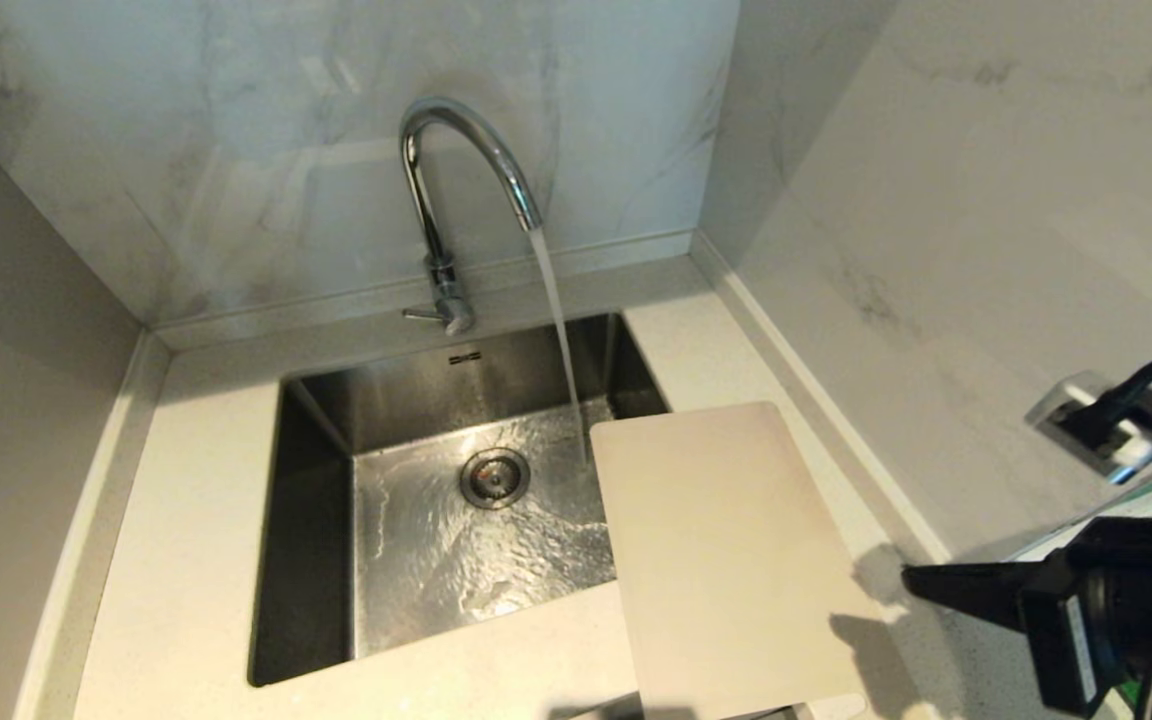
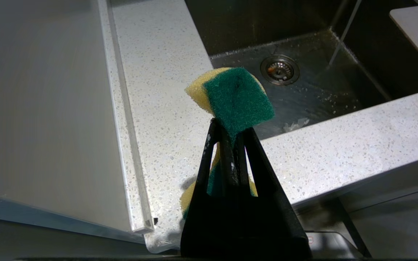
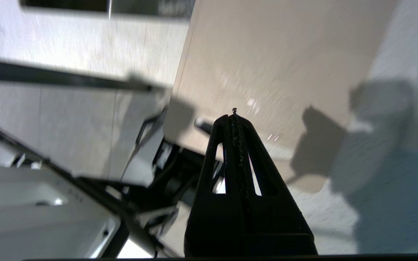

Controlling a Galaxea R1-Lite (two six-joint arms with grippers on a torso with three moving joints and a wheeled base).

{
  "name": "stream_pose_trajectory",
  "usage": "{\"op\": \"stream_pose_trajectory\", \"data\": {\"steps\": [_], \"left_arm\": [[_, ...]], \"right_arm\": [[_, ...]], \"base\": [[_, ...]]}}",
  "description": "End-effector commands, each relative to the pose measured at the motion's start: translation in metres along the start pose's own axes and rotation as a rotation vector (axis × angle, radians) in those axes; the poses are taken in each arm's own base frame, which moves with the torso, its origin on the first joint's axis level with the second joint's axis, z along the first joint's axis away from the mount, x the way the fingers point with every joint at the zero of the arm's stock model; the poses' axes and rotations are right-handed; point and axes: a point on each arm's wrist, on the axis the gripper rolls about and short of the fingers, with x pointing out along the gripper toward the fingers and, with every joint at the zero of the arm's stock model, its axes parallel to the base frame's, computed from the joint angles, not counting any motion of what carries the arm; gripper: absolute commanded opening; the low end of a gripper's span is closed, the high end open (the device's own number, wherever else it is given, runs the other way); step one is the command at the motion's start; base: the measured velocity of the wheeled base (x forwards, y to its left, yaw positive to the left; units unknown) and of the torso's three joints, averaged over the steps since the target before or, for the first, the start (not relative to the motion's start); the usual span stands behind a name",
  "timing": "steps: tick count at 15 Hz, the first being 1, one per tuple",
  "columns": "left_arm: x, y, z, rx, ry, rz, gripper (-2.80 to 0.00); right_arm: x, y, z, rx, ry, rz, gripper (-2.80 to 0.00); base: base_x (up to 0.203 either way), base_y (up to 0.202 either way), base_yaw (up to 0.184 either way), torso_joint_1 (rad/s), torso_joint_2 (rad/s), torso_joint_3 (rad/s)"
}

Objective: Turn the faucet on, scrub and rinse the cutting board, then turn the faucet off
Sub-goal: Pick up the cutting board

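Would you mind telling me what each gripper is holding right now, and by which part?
The left gripper is shut on a yellow-and-green sponge, pinched across its middle. The right gripper is shut and empty, beside the cutting board.

Corner nook ahead of me. Marble-look wall panels (image 1: 266, 150) at the back & on my right (image 1: 976, 220), plain grey wall (image 1: 6, 330) on my left. Pale speckled stone countertop (image 1: 186, 520) wraps round a steel sink basin (image 1: 416, 540) w/ round drain (image 1: 494, 477). My right wrist camera in front of the right wall, black cable on it. Light soft, even; faint shadows on the counter.
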Motion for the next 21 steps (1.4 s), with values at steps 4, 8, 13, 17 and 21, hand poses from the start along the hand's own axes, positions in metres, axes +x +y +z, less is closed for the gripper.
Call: {"op": "stream_pose_trajectory", "data": {"steps": [4,8,13,17,21], "left_arm": [[0.0,0.0,0.0,-0.001,0.001,0.0,-2.8],[0.0,0.0,0.0,-0.001,0.001,0.0,-2.8],[0.0,0.0,0.0,-0.001,0.001,0.0,-2.8],[0.0,0.0,0.0,-0.001,0.001,0.0,-2.8],[0.0,0.0,0.0,0.001,0.006,-0.001,-2.8]], "right_arm": [[0.072,0.011,-0.037,-0.05,0.266,0.095,0.0],[0.103,0.008,-0.045,-0.054,0.348,0.075,0.0],[0.116,0.007,-0.047,-0.068,0.382,0.087,0.0],[0.114,0.016,-0.053,-0.165,0.422,0.111,0.0],[0.115,0.036,-0.064,-0.299,0.524,0.071,0.0]], "base": [[0.0,0.0,0.0,0.0,0.0,0.0],[0.0,0.0,0.0,0.0,0.0,0.0],[0.0,0.0,0.0,0.0,0.0,0.0],[0.0,0.0,0.0,0.0,0.0,0.0],[0.0,0.0,0.0,0.0,0.0,0.0]]}}
